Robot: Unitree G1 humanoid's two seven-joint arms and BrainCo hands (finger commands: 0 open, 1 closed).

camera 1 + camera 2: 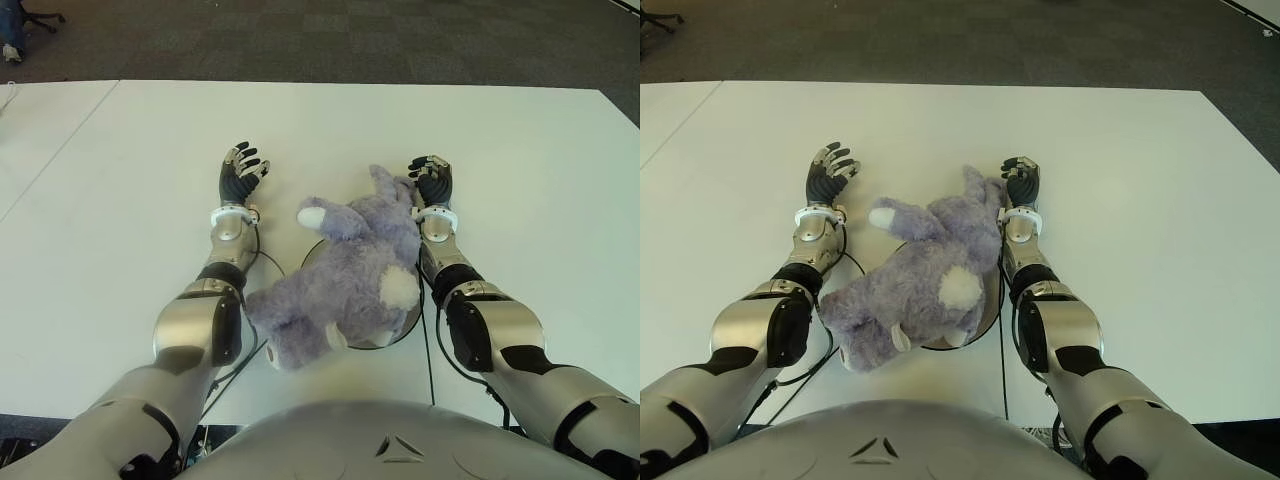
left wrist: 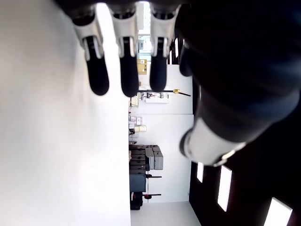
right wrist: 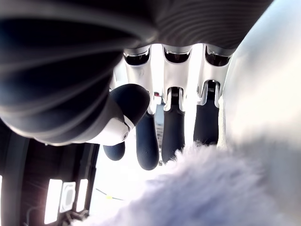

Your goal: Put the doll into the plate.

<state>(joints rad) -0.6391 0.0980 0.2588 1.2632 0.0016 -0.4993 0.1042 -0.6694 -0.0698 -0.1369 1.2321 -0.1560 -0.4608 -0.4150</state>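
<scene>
White table (image 1: 520, 160); doll (image 1: 350, 270) sprawled over plate (image 1: 405, 330), overhanging. Left hand (image 1: 240, 175) released; right hand (image 1: 432, 180) released beside doll, could snag fur, drag it off.

A purple doll (image 1: 930, 285) sprawls across a plate (image 1: 987, 310), mostly hiding it, on the white tabletop (image 1: 1120, 200). The left hand (image 1: 826, 178) shows at its 10 o'clock, the right hand (image 1: 1021, 182) at 1 o'clock, perhaps brushing its fur

Left hand (image 1: 240, 170) and right hand (image 1: 432, 178) forward, fingers relaxed, holding nothing.
</scene>
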